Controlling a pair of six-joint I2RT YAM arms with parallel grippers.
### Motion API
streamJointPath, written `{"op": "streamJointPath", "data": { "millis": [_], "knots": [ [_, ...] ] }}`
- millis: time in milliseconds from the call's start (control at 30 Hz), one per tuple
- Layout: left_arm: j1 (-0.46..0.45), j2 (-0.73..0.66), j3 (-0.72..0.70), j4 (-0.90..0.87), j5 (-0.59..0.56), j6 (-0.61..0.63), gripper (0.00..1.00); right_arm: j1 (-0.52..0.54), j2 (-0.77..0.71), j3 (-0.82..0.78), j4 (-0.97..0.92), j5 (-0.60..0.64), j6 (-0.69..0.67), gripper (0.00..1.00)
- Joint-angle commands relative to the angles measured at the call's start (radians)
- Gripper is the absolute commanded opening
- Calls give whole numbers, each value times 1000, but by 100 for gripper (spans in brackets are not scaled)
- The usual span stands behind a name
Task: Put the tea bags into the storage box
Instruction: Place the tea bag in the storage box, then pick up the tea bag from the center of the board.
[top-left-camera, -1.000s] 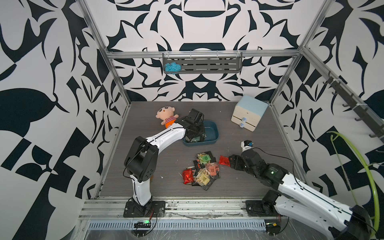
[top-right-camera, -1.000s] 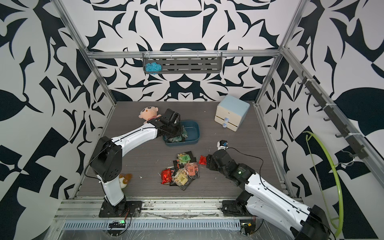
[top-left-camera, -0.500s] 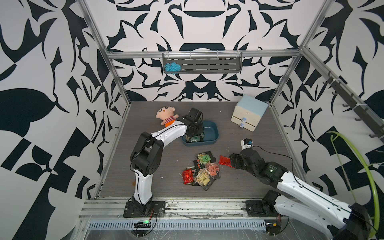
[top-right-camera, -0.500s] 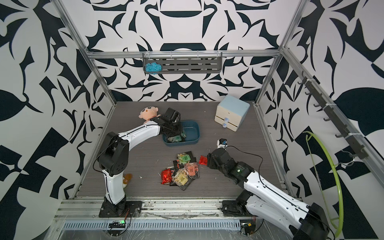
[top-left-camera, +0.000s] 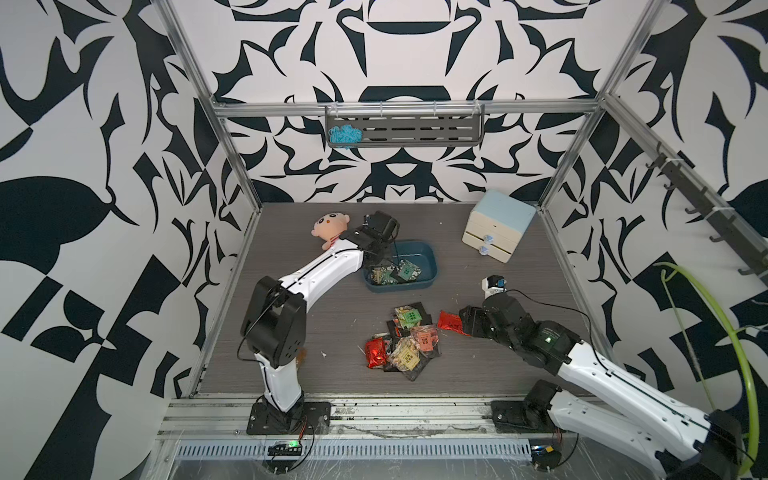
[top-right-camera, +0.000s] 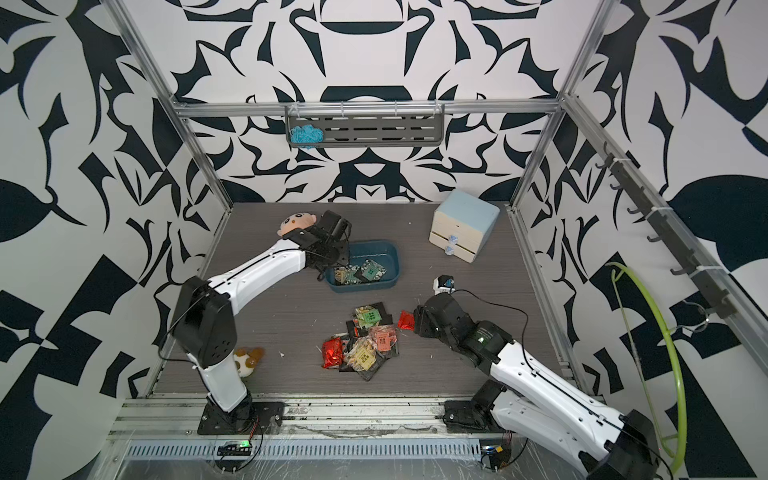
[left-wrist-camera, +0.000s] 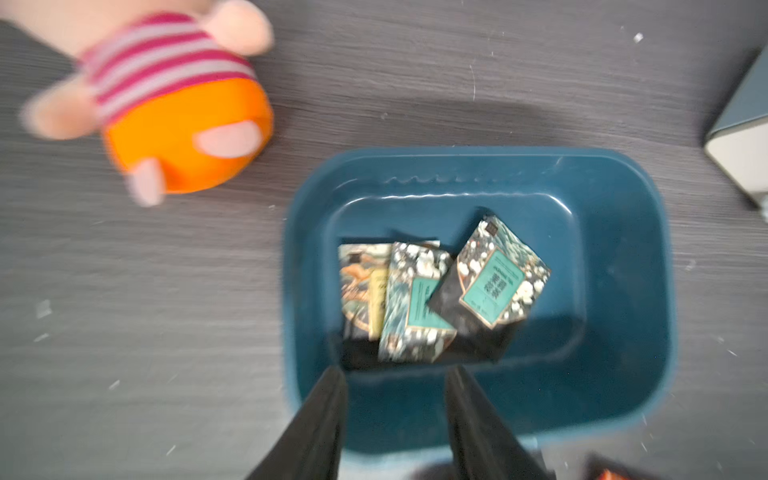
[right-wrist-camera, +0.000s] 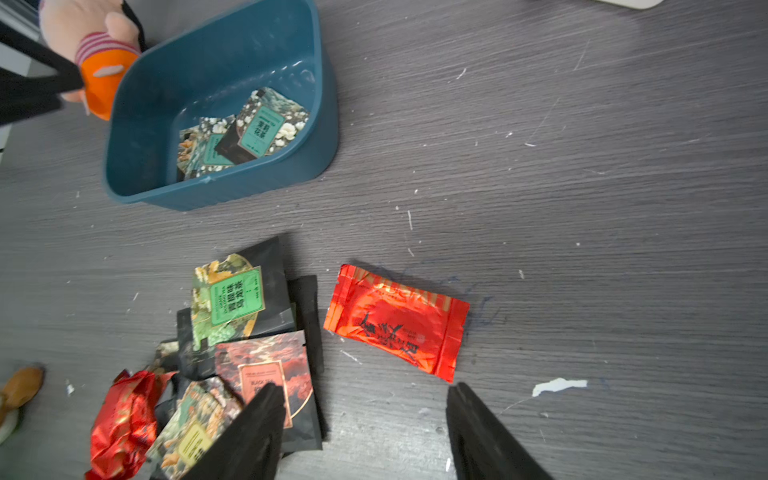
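Note:
The storage box (top-left-camera: 432, 266) (top-right-camera: 395, 259) is a dark teal tub at mid-table. Three black tea bags (left-wrist-camera: 498, 278) (right-wrist-camera: 262, 124) with green and tan labels lie inside it. My left gripper (left-wrist-camera: 395, 374) (top-left-camera: 376, 253) hangs open over the box's near wall, nothing between its fingers. A pile of tea bags (top-left-camera: 407, 345) (top-right-camera: 365, 340) (right-wrist-camera: 232, 332) sits on the table in front of the box. One red tea bag (right-wrist-camera: 395, 322) (top-left-camera: 450, 322) lies apart to the pile's right. My right gripper (right-wrist-camera: 365, 390) (top-left-camera: 467, 322) stands open just short of it, low over the table.
A plush doll (top-left-camera: 330, 226) (left-wrist-camera: 166, 104) lies left of the box. The cream two-drawer cabinet (top-left-camera: 498, 230) stands at the back right. A small white and blue camera (top-left-camera: 494, 284) sits on the right arm's wrist. A small toy (top-right-camera: 245, 357) lies by the left arm's base.
My left gripper has gone from shut to open above the box, and its elbow has swung nearer the front. My right gripper has barely moved near the red tea bag, still open.

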Motion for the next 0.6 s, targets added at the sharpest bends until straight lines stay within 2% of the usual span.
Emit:
{"op": "streamJointPath", "data": {
  "millis": [0,167,367,567],
  "knots": [
    [-13,-153,-98,-13,66,-27,45,2,10,61,-51,-80,-18,66],
    [-78,-351,-265,29,216,-111,45,2,21,59,-21,-222,13,66],
    [-343,-565,-448,67,102,-261,44,3,46,1,59,-377,72,64],
    [-592,-595,-583,109,-40,-443,39,17,64,-84,143,-450,140,61]
  ]
}}
